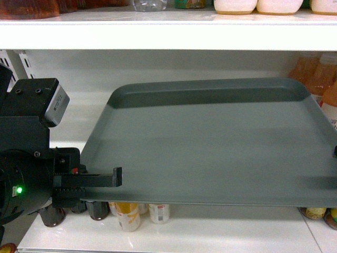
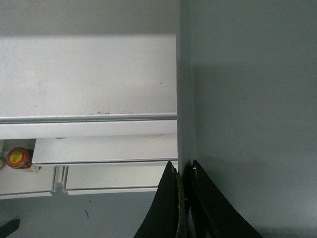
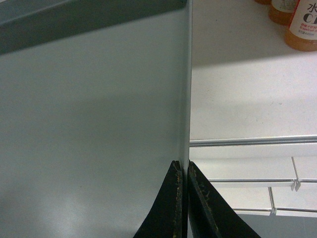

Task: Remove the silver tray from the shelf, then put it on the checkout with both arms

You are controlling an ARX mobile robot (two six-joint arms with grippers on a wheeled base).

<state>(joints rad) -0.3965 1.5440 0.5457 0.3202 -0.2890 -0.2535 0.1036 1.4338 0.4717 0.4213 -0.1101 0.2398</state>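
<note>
The silver tray (image 1: 210,147) is a flat grey-green rectangle held level in front of the white shelf (image 1: 79,118), its near edge out past the shelf's front. My left gripper (image 1: 117,180) is shut on the tray's left rim; the left wrist view shows the rim (image 2: 184,99) pinched between both fingers of that gripper (image 2: 184,168). My right gripper (image 3: 183,166) is shut on the tray's right rim (image 3: 187,74). In the head view only a dark bit of the right gripper (image 1: 335,151) shows at the frame edge. The checkout is out of view.
The upper shelf's thick white lip (image 1: 158,36) runs close above the tray. Small bottles and cans (image 1: 129,213) stand on the lower shelf under the tray. Orange drink bottles (image 3: 302,25) stand on the shelf right of the tray. A perforated bracket (image 1: 21,63) is at far left.
</note>
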